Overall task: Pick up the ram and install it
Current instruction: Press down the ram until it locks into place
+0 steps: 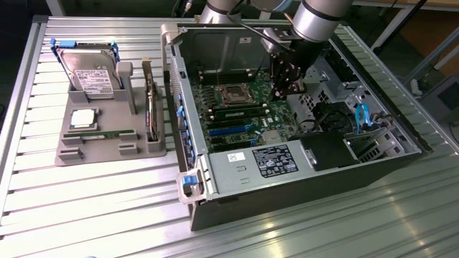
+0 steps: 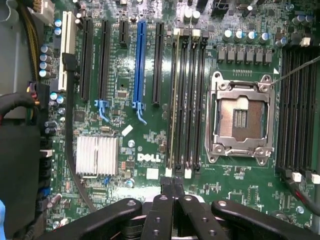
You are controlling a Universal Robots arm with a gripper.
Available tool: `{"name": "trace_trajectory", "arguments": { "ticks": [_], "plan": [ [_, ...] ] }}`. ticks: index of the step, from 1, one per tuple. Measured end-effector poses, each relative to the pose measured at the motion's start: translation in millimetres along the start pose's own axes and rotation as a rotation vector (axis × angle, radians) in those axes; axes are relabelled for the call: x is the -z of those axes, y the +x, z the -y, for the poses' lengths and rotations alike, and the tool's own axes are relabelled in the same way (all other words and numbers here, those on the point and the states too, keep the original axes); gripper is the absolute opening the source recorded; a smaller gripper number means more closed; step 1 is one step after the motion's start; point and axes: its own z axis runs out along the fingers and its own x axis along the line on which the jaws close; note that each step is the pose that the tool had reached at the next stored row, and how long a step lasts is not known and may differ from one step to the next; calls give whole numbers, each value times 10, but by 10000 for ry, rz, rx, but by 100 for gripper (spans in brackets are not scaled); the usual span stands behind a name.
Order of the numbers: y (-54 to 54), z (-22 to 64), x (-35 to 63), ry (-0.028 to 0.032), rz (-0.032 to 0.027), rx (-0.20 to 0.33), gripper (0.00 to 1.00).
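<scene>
Gripper (image 1: 289, 80) above motherboard (image 1: 240, 115) — ram (image 1: 240, 113) seemingly seated there.

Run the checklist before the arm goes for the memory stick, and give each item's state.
1. Gripper empty: ok, shut with nothing in it.
2. Memory stick reachable: ok, standing on edge in the grey tray, nothing over it.
3. Gripper at the stick: not ok, it hangs over the motherboard inside the case.
4. Free memory slots: ok, bare slots beside the processor socket.
5. Slot latches open: cannot tell.
</scene>
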Motion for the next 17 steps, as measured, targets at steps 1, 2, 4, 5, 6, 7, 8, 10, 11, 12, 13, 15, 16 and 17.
{"name": "trace_trajectory", "arguments": {
  "ticks": [1, 2, 4, 5, 6, 7, 8, 10, 11, 12, 13, 15, 16, 17],
  "plan": [
    [-3, -47, -28, 0, -1, -1, 9],
    [-5, -68, -55, 0, -1, 0, 9],
    [-8, -98, -109, 0, 0, 0, 9],
    [-9, -109, -128, 0, -1, 0, 9],
    [-10, -114, -141, 0, -1, 0, 9],
    [-10, -117, -158, 0, -1, 0, 9],
    [-11, -119, -193, 1, 0, 0, 9],
    [-13, -119, -250, 0, -1, 0, 9],
    [-13, -117, -271, 1, 0, 0, 9],
    [-13, -116, -295, 0, -4, 0, 9],
    [-9, -116, -310, -1, -1, -2, 9],
    [-5, -114, -334, -1, 6, 0, 9],
    [-7, -116, -300, 7, 26, 1, 9],
    [-4, -122, -213, 1, 13, 0, 9]
  ]
}}
